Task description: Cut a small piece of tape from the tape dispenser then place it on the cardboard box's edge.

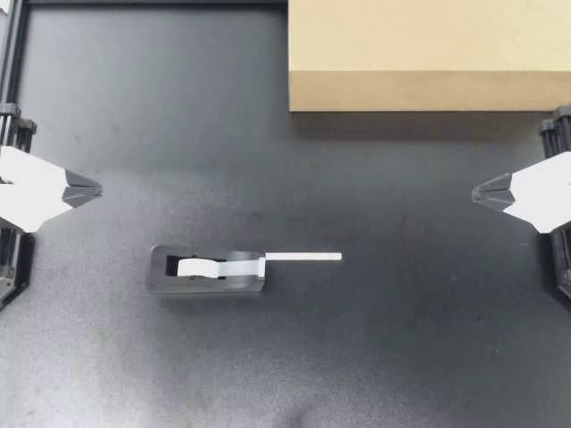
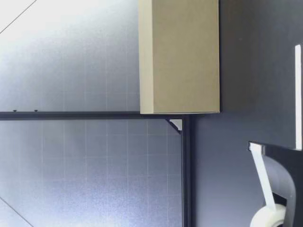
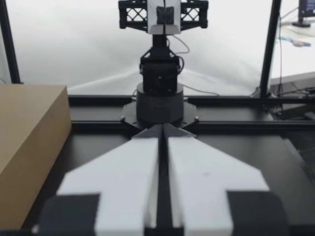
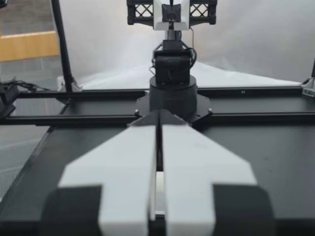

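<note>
As your left hand (image 1: 98, 189) and right hand (image 1: 475, 192) rest shut and far apart, step one pends: spread one, pinch the tape strip (image 1: 303, 257).

Tan box (image 1: 428, 53), black dispenser (image 1: 207, 285) (white tape (image 1: 303, 257)).

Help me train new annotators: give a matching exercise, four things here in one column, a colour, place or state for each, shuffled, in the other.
1. cardboard box
2. tape dispenser
3. tape strip
4. left pincer

A. shut, holding nothing
B. tan, at the edge of the table
C. white, sticking out of the dispenser
D. dark grey, near the table's middle

Pairs: 1-B, 2-D, 3-C, 4-A.
</note>
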### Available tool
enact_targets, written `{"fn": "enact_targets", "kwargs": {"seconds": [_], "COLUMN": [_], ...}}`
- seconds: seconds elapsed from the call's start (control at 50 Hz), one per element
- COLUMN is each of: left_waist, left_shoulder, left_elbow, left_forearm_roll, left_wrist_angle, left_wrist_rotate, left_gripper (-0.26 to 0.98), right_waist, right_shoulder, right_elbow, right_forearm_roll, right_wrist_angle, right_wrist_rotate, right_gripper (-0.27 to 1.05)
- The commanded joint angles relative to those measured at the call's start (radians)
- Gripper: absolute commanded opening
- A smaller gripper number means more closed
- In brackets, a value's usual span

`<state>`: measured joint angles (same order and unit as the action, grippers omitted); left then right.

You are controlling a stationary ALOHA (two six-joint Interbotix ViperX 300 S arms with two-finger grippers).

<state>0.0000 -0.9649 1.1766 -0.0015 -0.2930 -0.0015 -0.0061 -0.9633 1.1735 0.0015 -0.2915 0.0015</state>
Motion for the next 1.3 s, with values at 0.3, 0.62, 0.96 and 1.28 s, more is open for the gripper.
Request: {"fn": "enact_targets", "kwargs": {"seconds": [0.3,0.62,0.96,1.28], "left_waist": [0.006,0.006,0.006,0.006], "left_shoulder": [0.029,0.037,0.04,0.04], "left_elbow": [0.003,0.028,0.043,0.063], "left_forearm_roll": [0.0,0.0,-0.002,0.0], "left_wrist_angle": [-0.046,-0.057,-0.057,-0.057], "left_wrist_rotate": [0.015,0.015,0.015,0.015], "left_gripper": [-0.13,-0.13,-0.13,-0.13], "right_waist": [-0.061,-0.101,-0.101,-0.109], "right_shoulder": [0.215,0.658,1.006,1.172], "right_elbow": [-0.144,-0.431,-0.81,-1.023], "right_forearm_roll": [0.083,0.155,0.155,0.367], "right_wrist_angle": [-0.028,0.202,0.712,0.971], "right_wrist_rotate": [0.006,0.005,-0.034,-0.273], "right_gripper": [-0.12,-0.12,-0.12,-0.12]}}
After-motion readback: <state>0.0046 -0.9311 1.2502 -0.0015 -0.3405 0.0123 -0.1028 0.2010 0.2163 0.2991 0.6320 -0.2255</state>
